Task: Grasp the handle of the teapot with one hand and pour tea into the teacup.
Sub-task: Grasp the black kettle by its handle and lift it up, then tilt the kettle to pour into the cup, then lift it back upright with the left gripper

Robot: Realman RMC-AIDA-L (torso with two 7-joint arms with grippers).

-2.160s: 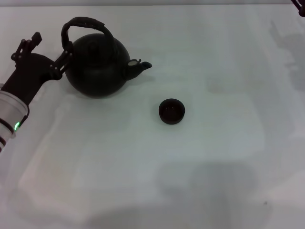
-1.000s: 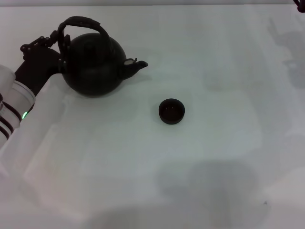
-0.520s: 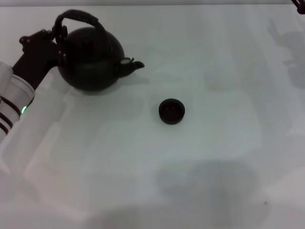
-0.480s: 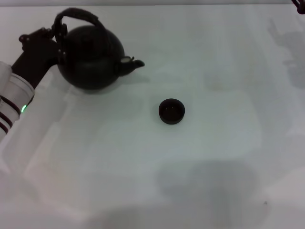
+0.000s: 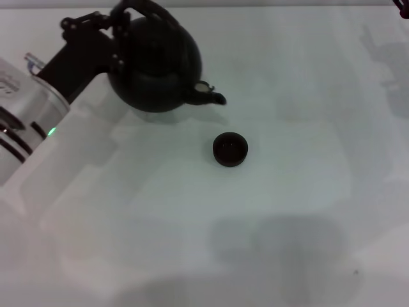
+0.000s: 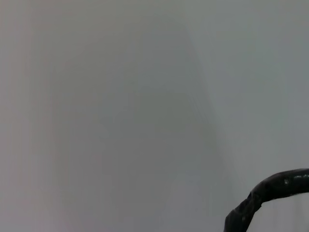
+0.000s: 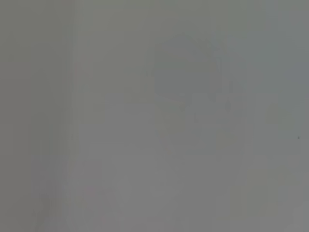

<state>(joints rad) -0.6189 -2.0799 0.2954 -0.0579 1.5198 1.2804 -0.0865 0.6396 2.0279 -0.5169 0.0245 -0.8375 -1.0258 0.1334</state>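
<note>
Left pincer (image 5: 118, 29) clamped on handle (image 5: 150, 9); pot (image 5: 156, 64) hangs at cup's (image 5: 230, 149) ten o'clock. Bring spout (image 5: 211, 96) over cup, tip slowly.

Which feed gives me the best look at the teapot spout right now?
The head view. It shows the whole teapot held by the left tool at its handle, spout pointing toward the teacup. The left wrist view catches only a piece of the handle; the right wrist view shows none of the pot.

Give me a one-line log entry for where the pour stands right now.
left tool: shut on handle | teapot: lifted, spout toward teacup, not over it | pour: not started | right tool: barely visible
</note>
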